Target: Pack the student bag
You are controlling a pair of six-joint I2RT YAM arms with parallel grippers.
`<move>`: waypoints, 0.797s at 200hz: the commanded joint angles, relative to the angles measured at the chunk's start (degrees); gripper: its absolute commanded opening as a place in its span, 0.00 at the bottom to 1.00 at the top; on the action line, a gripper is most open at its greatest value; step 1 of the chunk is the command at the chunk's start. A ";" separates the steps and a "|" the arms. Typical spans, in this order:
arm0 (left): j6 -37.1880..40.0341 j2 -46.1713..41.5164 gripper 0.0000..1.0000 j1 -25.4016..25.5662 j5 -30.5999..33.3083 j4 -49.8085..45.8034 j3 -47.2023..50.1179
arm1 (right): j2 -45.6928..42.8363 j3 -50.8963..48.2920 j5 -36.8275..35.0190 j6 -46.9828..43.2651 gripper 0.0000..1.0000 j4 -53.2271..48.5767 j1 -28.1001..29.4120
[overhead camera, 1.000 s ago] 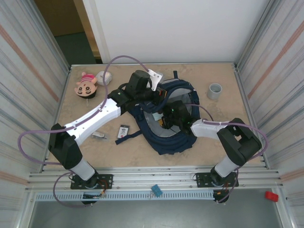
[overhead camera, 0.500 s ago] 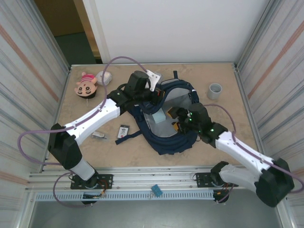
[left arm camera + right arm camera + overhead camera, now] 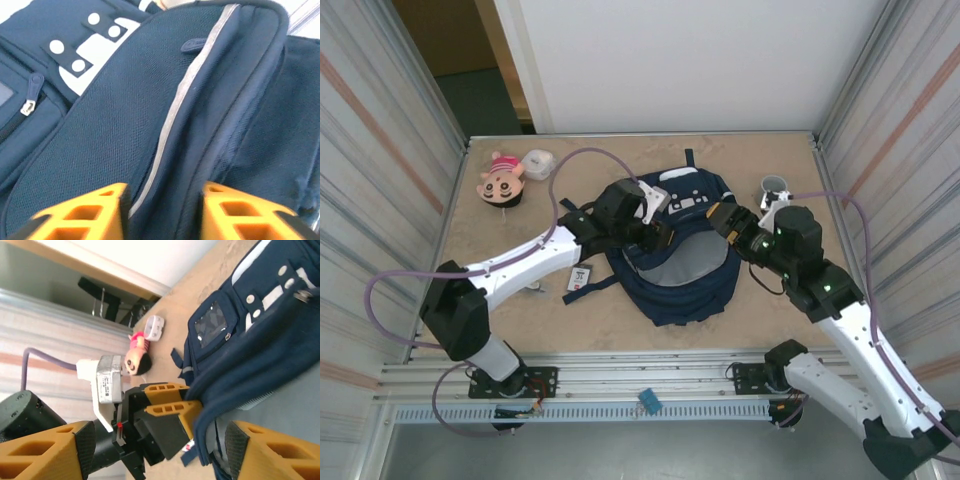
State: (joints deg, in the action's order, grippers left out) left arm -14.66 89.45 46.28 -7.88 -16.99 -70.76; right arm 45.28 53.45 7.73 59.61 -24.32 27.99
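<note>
The student bag (image 3: 685,265), soft and floppy navy fabric, lies open-mouthed between the two pairs of fingers. The left gripper (image 3: 164,195) stands parted astride its piped rim, clamping nothing. The right gripper (image 3: 160,432) gapes empty beside the opposite rim. The stiffer piped edge probably gives the best hold. No writing is legible.

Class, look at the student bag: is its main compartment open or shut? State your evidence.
Open: from above, the student bag gapes at the mouth, pale grey lining showing between its parted navy edges.

I've got white shells on left arm (image 3: 520,265) and right arm (image 3: 865,345), black joints (image 3: 455,312), lilac cables (image 3: 585,152), orange latticed fingers (image 3: 75,215).
</note>
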 commanded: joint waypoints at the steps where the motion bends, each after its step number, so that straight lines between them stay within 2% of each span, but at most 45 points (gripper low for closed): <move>1: -7.35 -5.85 0.55 -0.40 4.91 -4.46 1.68 | 2.49 1.82 2.60 -6.81 0.69 -2.68 -0.21; 18: -13.79 -8.90 0.66 -1.03 8.88 -9.65 2.53 | 4.37 2.93 4.19 -8.57 0.69 -1.80 -0.21; 61: -29.92 -16.15 0.82 -7.13 9.59 -22.32 6.31 | 9.03 5.26 6.48 -11.93 0.68 -0.40 1.13; 96: -44.23 -22.73 0.85 -15.67 9.37 -30.95 15.15 | 11.13 5.87 6.09 -14.02 0.68 -0.29 4.18; 114: -49.34 -27.11 0.85 -20.13 8.70 -31.83 20.81 | 11.15 5.40 5.77 -14.33 0.68 -0.16 5.26; 159: -52.42 -30.30 0.85 -25.31 8.53 -34.30 27.61 | 14.21 5.13 5.93 -15.01 0.69 0.15 5.81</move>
State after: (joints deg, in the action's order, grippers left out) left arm -61.80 59.99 22.44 0.10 -47.72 -45.15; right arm 58.22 57.60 13.34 46.81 -24.71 33.43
